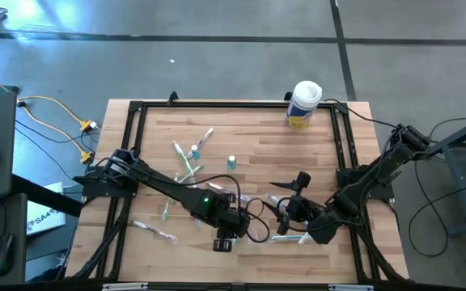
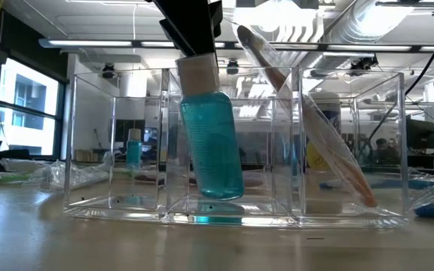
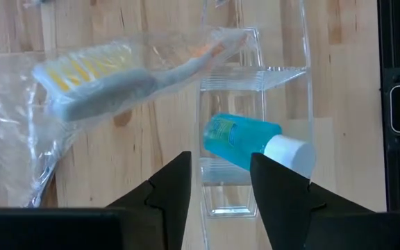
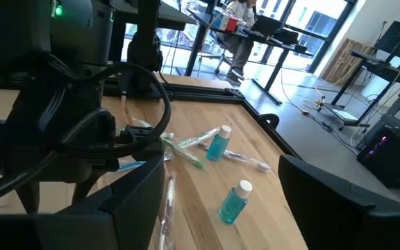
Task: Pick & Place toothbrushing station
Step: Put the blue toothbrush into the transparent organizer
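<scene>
Bottles and toothbrushes lie spread over the wooden table [image 1: 249,137]. Near the front edge stands a clear plastic holder [image 2: 236,143] with three boxes side by side. In the middle box a blue bottle [image 2: 213,139] with a white cap leans a little, its bottom on the floor of the box. The left gripper [image 3: 219,182] hangs right over it. Its two dark fingers [image 3: 169,191] are apart, both above the bottle, and they do not squeeze it, so the bottle is let go. In the next box a wrapped toothbrush [image 2: 307,113] leans slanted, its lower end in the box's corner.

From the left wrist view, the same toothbrush [image 3: 110,80] in its clear wrapper leans out of the holder, its head up in the air, its handle end reaching the holder's wall.

The right gripper [image 1: 291,212] waits high over the table to the right of the holder, jaws spread wide and holding nothing. Past its fingers, two more small blue bottles [image 4: 235,201] stand on the wood near some wrapped toothbrushes [image 4: 193,146].

More toothbrushes [image 1: 186,162] lie on the left half of the table, and one small bottle [image 1: 231,162] stands near the middle. A big white tub [image 1: 303,105] with a yellow label sits at the far edge.
</scene>
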Available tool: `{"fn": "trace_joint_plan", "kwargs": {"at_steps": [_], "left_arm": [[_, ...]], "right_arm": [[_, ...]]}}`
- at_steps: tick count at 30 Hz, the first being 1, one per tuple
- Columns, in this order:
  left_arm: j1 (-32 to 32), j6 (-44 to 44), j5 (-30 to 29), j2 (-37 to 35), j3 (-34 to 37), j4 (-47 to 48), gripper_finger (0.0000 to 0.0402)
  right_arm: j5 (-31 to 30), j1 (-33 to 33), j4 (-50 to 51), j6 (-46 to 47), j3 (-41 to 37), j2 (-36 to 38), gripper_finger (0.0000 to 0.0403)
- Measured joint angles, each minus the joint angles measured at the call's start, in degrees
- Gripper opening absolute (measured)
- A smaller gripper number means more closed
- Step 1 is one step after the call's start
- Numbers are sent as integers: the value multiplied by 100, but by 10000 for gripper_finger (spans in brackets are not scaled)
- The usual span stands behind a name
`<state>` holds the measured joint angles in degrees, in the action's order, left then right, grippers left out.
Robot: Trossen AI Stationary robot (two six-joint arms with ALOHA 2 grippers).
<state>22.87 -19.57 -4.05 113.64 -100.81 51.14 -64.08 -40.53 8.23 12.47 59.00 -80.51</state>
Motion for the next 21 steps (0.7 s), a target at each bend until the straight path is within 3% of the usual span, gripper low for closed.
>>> {"fn": "trace_joint_plan", "kwargs": {"at_steps": [8, 14, 18, 21], "left_arm": [[12, 9, 7, -3, -919, 922, 149], [57, -39, 22, -12, -1640, 2059, 149], [55, -83, 6, -12, -1973, 2954, 149], [87, -77, -111, -24, -2042, 3786, 149]], "right_arm": [[-82, -96, 1, -38, 0, 0, 275], [-357, -537, 91, 13, 0, 263, 275], [-195, -848, 644, 690, 0, 580, 275], [253, -954, 1529, 1818, 7, 868, 275]]}}
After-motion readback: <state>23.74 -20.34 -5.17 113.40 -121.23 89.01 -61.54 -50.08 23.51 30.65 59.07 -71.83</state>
